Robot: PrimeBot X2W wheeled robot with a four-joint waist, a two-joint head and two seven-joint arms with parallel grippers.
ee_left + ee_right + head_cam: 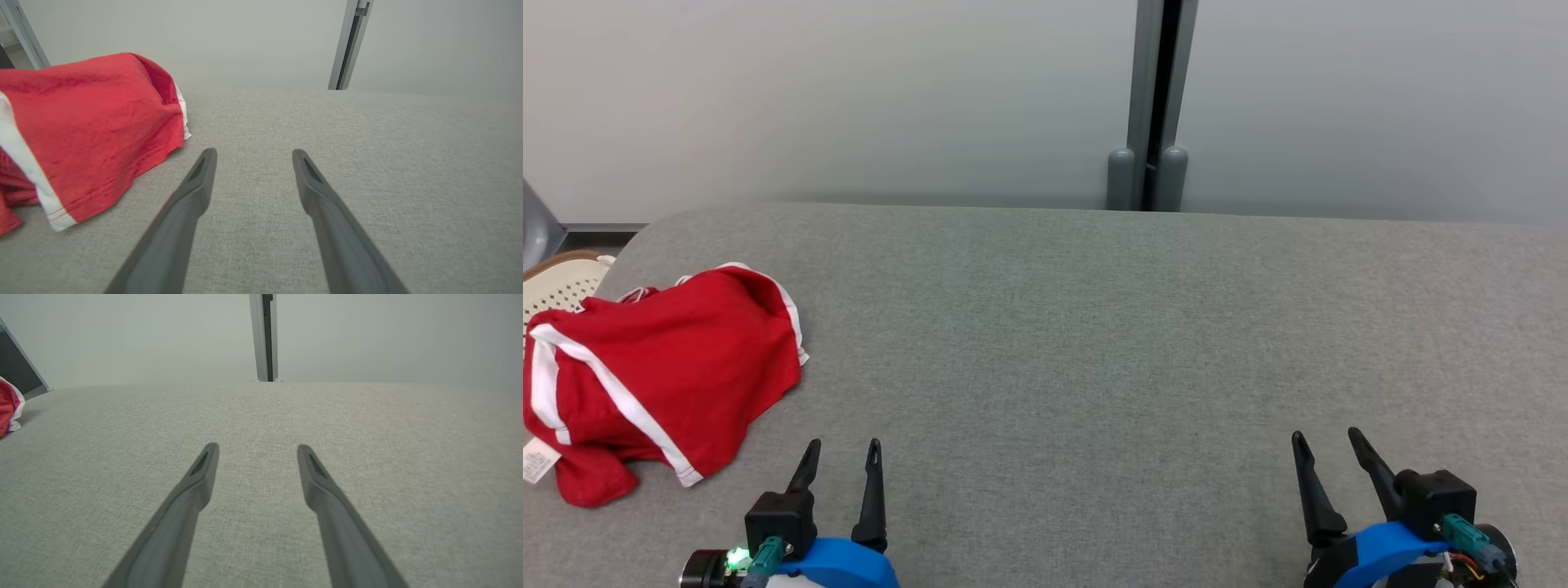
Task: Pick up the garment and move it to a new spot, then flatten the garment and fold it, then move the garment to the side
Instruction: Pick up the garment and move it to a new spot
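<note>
The crumpled red cotton garment with white stripes (670,367) lay heaped on the grey fabric-covered worktop (1094,327). It was far to the left of the grey upright post (1156,98), nearer to me than the post, and close to the worktop's left edge. I had both sets of jaws released and holding nothing. The left jaws hovered low over the cloth surface, left of the post and just beside the garment's near hem. The right jaws sat right of the post, well apart from the garment. By my reading no step was done yet, and the first pick lay ahead.

My worry was the heap itself. With its layers bunched, a pinch might catch only one hem, and the rest would drag and twist. A pinch through several layers would make flattening harder later. Coming in too low, the long fingers could snag the worktop's own fabric. A sideways nudge might push the garment off the left edge, toward the white perforated basket (560,286) farther left of the post.
</note>
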